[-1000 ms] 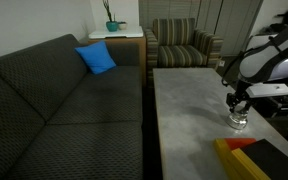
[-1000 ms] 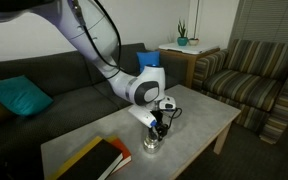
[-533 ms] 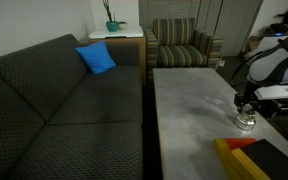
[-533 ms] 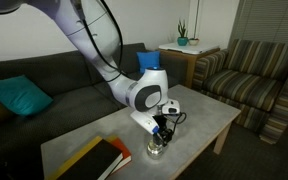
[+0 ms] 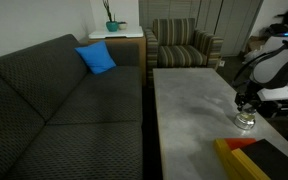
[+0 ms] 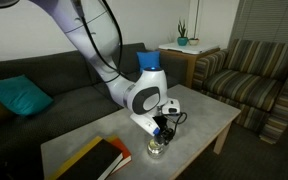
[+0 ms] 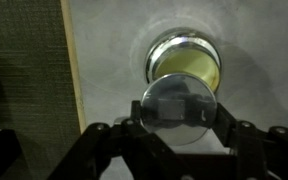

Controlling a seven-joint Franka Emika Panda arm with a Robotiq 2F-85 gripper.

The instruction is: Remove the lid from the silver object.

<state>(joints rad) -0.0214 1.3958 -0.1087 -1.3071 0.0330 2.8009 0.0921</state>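
Compared with a second ago, your hand [image 5: 246, 103] sits a little further along the grey table [image 5: 184, 110]; it hardly differs from half a second ago. It is clenched on the small round shiny silver lid [image 7: 176, 106], pinching it edge to edge between both fingers. The squat round silver metal pot [image 7: 189, 60] stands open just below and slightly ahead of the hand, its pale yellow inside showing. In the wrist view the lid overlaps the pot's rim, and I cannot tell how much clearance you have. Move sideways too low and you may clip the rim and tip or drag the pot. The hold on that smooth domed edge looks thin, so a jerk may let the lid slip, drop and roll toward the table edge beside the hand.
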